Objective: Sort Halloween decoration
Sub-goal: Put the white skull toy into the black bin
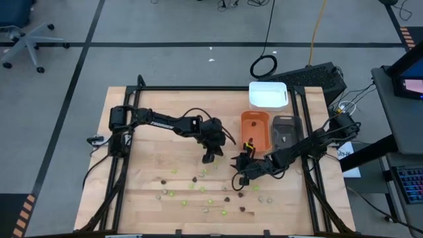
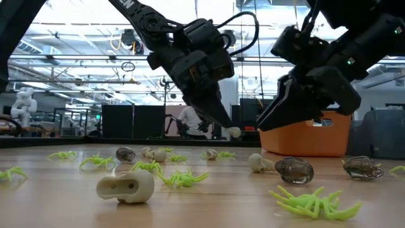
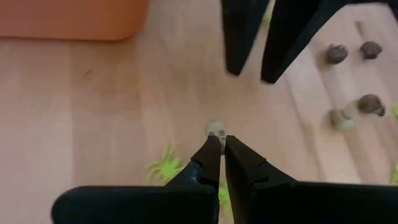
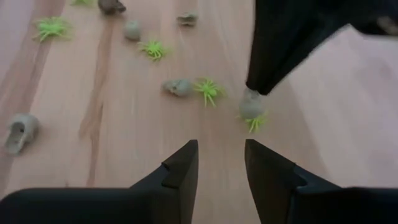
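The wooden table [image 1: 139,172] carries three trays and a scatter of Halloween decoration [image 1: 198,192]. Behind the right gripper [image 1: 239,165], toward the table's far edge, sits the orange tray [image 1: 255,129]; the grey tray [image 1: 285,130] stands just beside it, and the white tray [image 1: 268,94] lies beyond both. On the near side of the left gripper [image 1: 209,157] and the right gripper, the small pieces spread across the bare boards: lime-green spiders [image 2: 309,202], pale beige skulls [image 2: 126,186] and dark brown skulls [image 2: 294,170], mostly apart from one another. A green spider [image 4: 255,122] lies on the wood below the left gripper's tip, possibly touching a pale piece [image 4: 250,107] there.
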Motion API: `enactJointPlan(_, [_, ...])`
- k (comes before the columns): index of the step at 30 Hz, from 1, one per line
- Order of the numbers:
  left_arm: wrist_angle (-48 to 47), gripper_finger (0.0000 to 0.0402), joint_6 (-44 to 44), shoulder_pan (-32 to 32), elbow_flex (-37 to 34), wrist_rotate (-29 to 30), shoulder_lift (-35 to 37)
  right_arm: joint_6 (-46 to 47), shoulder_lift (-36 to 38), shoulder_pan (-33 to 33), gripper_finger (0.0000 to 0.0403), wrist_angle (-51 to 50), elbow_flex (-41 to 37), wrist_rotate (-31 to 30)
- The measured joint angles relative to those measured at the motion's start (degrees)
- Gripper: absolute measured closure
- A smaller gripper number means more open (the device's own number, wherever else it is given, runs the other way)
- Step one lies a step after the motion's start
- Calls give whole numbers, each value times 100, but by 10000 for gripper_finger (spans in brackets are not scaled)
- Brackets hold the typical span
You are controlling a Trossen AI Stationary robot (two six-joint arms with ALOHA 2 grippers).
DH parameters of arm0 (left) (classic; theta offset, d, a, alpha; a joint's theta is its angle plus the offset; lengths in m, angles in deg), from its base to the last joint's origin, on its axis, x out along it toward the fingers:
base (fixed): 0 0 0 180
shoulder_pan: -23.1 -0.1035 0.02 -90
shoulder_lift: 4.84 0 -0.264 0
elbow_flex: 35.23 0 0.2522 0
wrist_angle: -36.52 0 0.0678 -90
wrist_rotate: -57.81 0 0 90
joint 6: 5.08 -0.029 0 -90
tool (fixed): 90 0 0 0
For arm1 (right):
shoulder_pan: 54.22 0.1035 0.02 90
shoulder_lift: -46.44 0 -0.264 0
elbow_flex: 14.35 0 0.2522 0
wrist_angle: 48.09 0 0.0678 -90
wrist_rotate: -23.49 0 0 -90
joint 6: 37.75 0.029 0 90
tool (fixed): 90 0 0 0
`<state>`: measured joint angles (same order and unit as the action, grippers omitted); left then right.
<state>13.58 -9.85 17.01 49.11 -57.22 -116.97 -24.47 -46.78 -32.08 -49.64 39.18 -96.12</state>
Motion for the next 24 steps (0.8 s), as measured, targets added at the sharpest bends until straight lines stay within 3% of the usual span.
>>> enactJointPlan(5, [288, 389, 266, 237, 0, 3, 0, 840, -75, 12, 283, 82, 3, 452])
enactJointPlan(12, [633, 389, 349, 517, 0, 47, 0, 1653, -326, 10, 283, 193, -2, 593])
enactJointPlan(24, [607, 389, 314, 685, 2, 264, 0, 1295, -250, 10, 284, 326, -2, 592])
